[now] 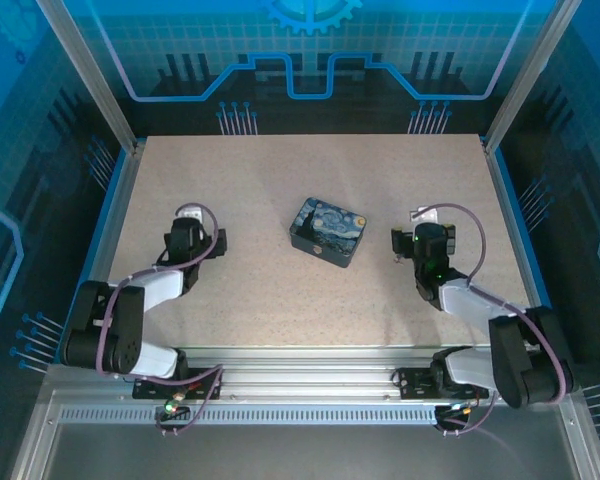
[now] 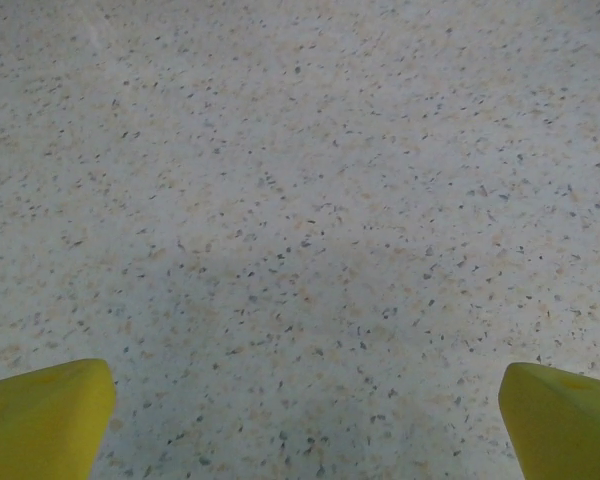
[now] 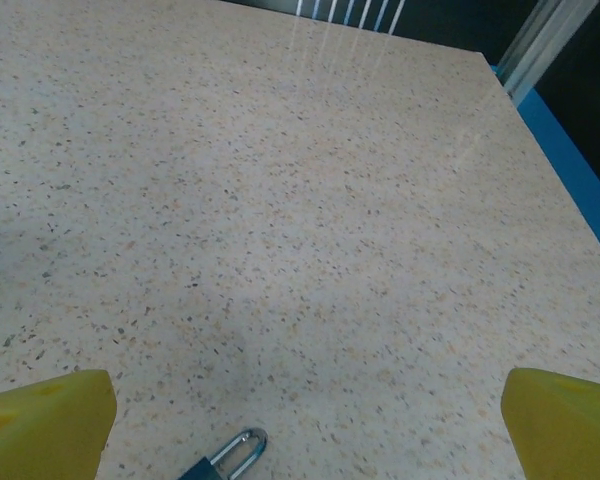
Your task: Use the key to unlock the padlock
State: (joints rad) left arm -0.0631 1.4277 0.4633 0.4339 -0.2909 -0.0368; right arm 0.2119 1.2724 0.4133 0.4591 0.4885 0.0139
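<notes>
A: Room to move?

B: Plenty. The table [image 1: 280, 170] is a bare speckled top, boxed in all round. Aluminium posts [image 1: 100, 90] run up both sides, a blue strip [image 3: 570, 165] lines the right edge, and a rail [image 1: 300, 385] crosses the near edge at the bases. The far half is open.

A: Obstacles?

B: One tin [image 1: 328, 231], painted lid, set askew near the middle. It sits between the two grippers and well apart from both.

A: Grippers?

B: The left gripper [image 1: 189, 220] is well in from the left edge and its fingers [image 2: 40, 420] are spread wide. Nothing but tabletop lies between them. The right gripper [image 1: 421, 222] is the same, fingers [image 3: 560, 425] wide apart and gripping nothing. From its wrist camera the far right corner of the table is near.

A: Padlock?

B: The padlock [image 3: 235, 452] lies flat on the table under the right gripper, at the bottom of the wrist view. It's between the fingers, nearer the left one in that view and apart from it. The silver shackle points up and right. The blue body is cut off by the frame, so I can't tell whether it's locked.

A: Counts?

B: Two arms, the left arm [image 1: 110, 325] and the right arm [image 1: 525, 360]. Two grippers with two yellow fingers each. One tin, one padlock.
</notes>
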